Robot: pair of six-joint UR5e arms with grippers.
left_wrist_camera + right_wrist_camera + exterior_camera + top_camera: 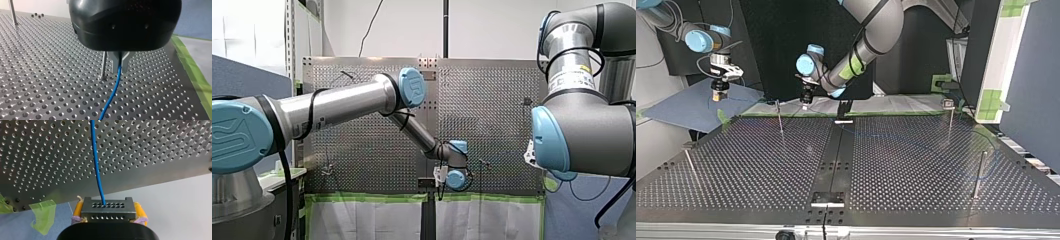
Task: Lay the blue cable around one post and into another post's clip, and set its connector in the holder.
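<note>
Right gripper (108, 207) clamps the connector (108, 215), upper left of the top view. Left gripper (120, 71) pinches the blue cable (112, 92) beside a post (103, 65); wrapping, clipping and seating appear undone.

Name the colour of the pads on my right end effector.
Yellow pads, best in the right wrist view.
</note>
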